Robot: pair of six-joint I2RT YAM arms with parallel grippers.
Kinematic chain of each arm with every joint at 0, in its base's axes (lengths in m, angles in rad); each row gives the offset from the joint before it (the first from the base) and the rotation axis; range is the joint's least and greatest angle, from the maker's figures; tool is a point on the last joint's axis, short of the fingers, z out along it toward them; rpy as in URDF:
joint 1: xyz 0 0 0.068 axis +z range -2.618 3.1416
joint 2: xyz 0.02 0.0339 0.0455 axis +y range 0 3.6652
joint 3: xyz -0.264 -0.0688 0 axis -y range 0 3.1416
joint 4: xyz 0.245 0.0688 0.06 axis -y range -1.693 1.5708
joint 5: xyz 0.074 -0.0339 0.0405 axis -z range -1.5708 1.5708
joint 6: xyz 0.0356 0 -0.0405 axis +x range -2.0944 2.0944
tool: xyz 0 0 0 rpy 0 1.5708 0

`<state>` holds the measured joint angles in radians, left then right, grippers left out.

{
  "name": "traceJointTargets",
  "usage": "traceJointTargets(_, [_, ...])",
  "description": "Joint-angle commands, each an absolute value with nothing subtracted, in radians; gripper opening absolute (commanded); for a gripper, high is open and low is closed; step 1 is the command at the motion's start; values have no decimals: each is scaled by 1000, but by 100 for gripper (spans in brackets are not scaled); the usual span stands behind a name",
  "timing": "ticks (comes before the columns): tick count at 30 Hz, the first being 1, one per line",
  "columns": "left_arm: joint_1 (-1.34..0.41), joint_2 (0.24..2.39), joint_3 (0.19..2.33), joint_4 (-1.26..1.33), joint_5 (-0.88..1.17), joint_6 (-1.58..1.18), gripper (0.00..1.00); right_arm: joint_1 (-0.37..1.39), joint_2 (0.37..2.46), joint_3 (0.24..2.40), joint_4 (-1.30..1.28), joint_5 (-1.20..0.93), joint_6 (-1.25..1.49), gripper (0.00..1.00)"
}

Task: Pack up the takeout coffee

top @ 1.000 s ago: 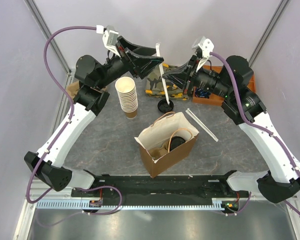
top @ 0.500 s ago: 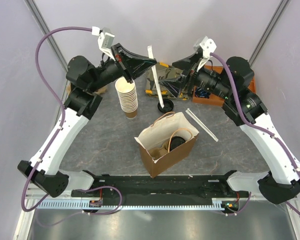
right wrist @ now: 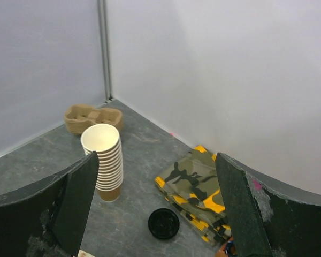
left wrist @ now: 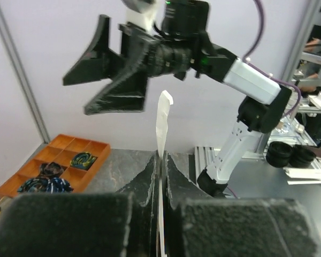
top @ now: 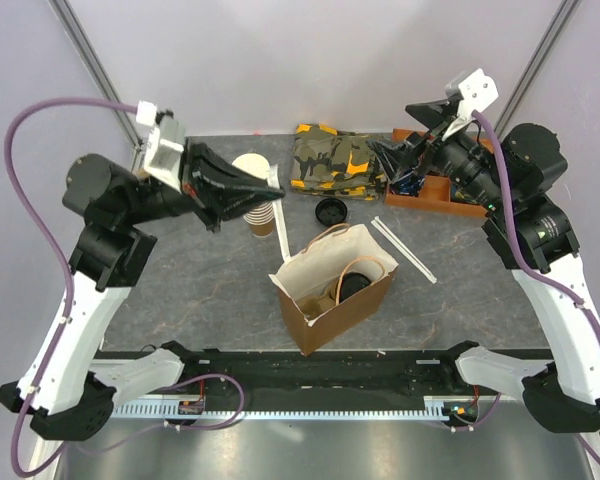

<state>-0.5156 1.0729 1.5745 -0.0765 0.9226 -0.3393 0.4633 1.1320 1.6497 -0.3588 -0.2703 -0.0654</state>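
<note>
My left gripper (top: 273, 190) is shut on a thin white straw (top: 281, 236) and hangs over the tall stack of lidless cups (top: 261, 218), left of the bag. In the left wrist view the straw (left wrist: 163, 115) sticks up from between the closed fingers of that gripper (left wrist: 161, 159). The brown paper bag (top: 325, 318) stands open at the table's middle. A round black lid (top: 355, 285) shows inside it, which looks like the takeout coffee; its cup is hidden. My right gripper (top: 398, 150) is raised at the back right, open and empty, as the right wrist view (right wrist: 156, 211) also shows.
A loose black lid (top: 331, 211) lies behind the bag, next to a folded camouflage cloth (top: 336, 160). An orange tray (top: 450, 196) sits back right, with two more white straws (top: 404, 249) in front of it. A cardboard cup carrier (right wrist: 91, 118) rests in the far left corner.
The right gripper opened, let go of the straw and drew back to the right. The left gripper closed on the straw and carried it left and nearer, over the cup stack.
</note>
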Motion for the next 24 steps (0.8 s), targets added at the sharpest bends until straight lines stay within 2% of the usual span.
traceJointTargets(1, [-621,1037,1400,-92,896,-163,2,390,1121,1609,-365,-267,-6,98])
traceJointTargets(4, [-724,1026,1333,-66,803,-51,2,344,1114,1583,-367,-302,26,98])
traceJointTargets(10, [-801,1022,1264,-92,743,58,2,330,1092,1545,-391,-341,8,98])
traceJointTargets(24, [-945,1101,1256,-397,529,294,3,327,1057,1490,-426,-311,-43,98])
